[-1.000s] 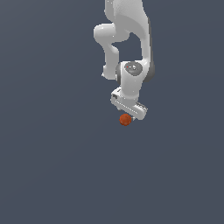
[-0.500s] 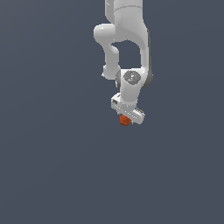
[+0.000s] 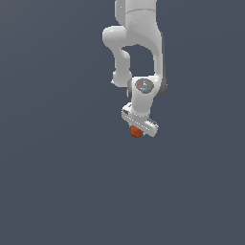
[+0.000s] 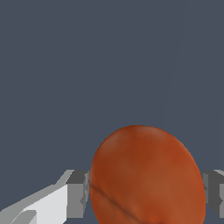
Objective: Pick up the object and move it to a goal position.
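Between the fingers (image 4: 76,199) sits the orange-red ball (image 4: 146,177), a grey pad pressed against each of its sides in the wrist view, so the gripper (image 3: 138,131) is clenched on it. In the exterior view the ball (image 3: 136,132) peeks out just beneath the white hand, near the middle of the frame. Above it the white arm (image 3: 139,48) rises and bends up to the top edge. All around lies a plain dark grey-blue surface (image 3: 57,182).
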`<state>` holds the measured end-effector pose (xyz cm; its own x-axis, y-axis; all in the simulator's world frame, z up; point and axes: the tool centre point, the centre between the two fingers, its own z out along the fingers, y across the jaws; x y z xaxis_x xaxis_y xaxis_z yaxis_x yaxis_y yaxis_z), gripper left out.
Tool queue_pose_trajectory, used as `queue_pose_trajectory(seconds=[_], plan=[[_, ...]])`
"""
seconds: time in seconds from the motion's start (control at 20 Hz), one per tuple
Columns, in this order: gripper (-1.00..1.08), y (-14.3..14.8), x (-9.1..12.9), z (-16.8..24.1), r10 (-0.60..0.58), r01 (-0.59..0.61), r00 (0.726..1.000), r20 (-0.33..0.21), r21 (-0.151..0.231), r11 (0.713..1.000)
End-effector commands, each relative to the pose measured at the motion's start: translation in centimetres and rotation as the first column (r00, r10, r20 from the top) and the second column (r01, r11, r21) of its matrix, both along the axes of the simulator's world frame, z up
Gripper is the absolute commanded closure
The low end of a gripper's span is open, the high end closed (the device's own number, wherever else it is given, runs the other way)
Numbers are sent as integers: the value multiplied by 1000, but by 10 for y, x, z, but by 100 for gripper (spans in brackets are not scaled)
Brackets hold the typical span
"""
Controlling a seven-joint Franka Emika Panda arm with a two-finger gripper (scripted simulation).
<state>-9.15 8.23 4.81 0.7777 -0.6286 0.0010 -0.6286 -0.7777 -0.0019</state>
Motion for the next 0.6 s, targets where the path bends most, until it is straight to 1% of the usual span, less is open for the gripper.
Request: queue_pose_trajectory(seconds=[0.0,0.3,0.55], plan=[[108,-1,-1,-1,-1,1,1000,-2,-1,1000],[108,-2,1,2,0,0,1000,0,0,1000],[108,-12,4,18,0,0,1000,0,0,1000]])
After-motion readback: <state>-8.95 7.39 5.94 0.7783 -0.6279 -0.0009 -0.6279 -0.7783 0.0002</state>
